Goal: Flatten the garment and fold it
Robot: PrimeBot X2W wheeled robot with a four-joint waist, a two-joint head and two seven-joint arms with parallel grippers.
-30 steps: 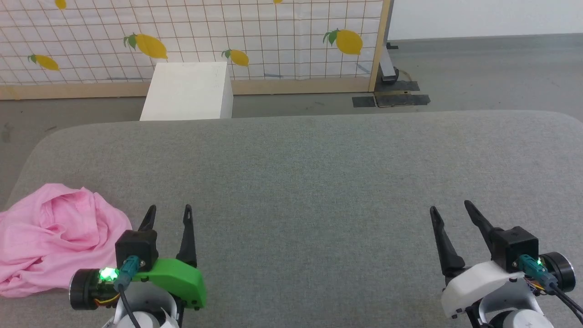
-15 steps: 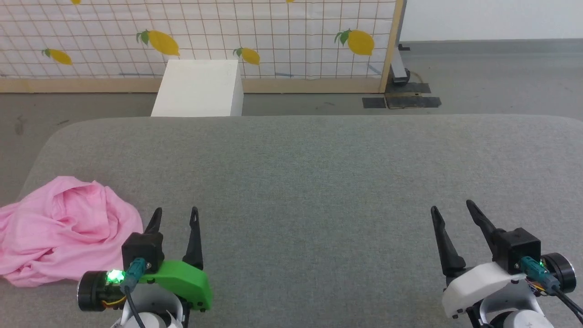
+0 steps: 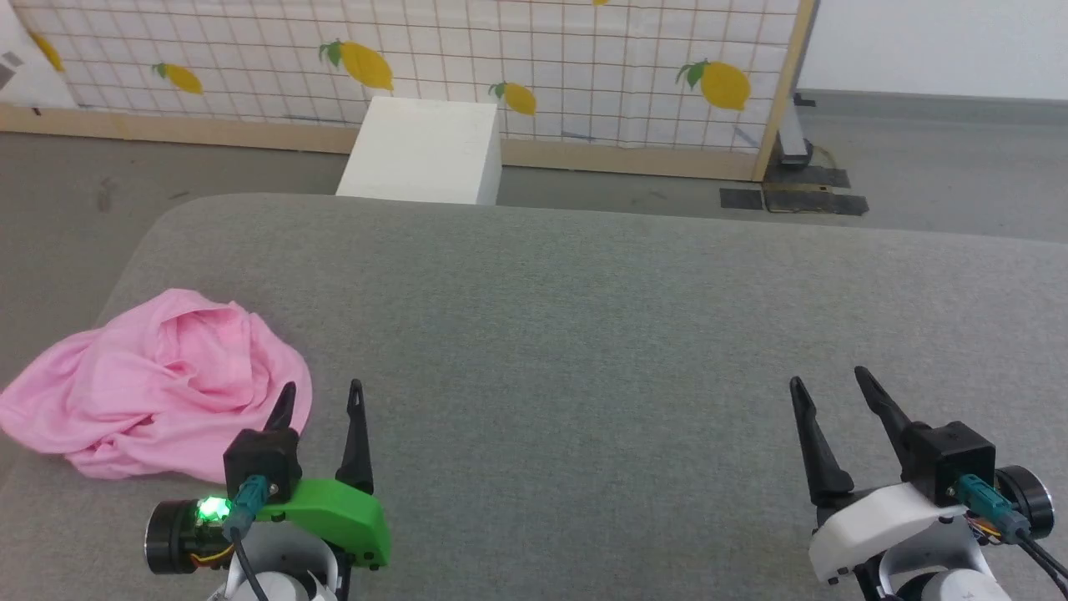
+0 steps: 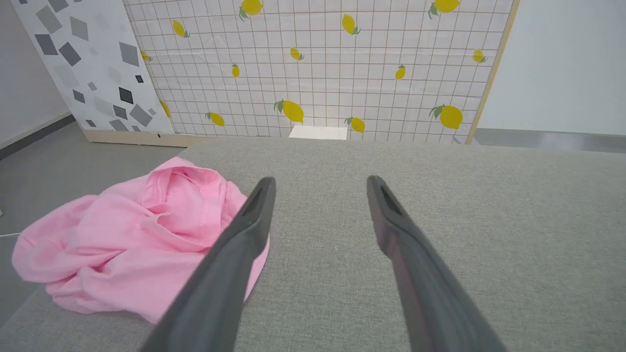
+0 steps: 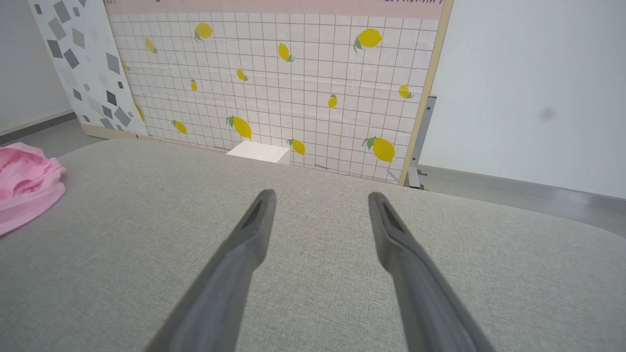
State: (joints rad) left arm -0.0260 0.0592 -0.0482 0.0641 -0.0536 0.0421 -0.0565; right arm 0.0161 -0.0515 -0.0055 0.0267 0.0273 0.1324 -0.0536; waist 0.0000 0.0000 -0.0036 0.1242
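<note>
Grey padded cloth (image 3: 584, 317) stretches before me, with a lemon-print screen (image 3: 584, 50) and a white box (image 3: 425, 150) beyond its far edge at twelve o'clock. The garment (image 3: 158, 384) lies crumpled in a pink heap near the pad's left edge, just beside my left gripper (image 3: 321, 388), at its ten o'clock. My right gripper (image 3: 826, 380) sits well apart at three o'clock. Both have their jaws spread wide, grasping nothing.

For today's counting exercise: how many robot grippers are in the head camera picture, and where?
2. The left gripper is at the lower left, next to the pink garment; the right gripper is at the lower right, over the grey surface. None seems hidden.
</note>
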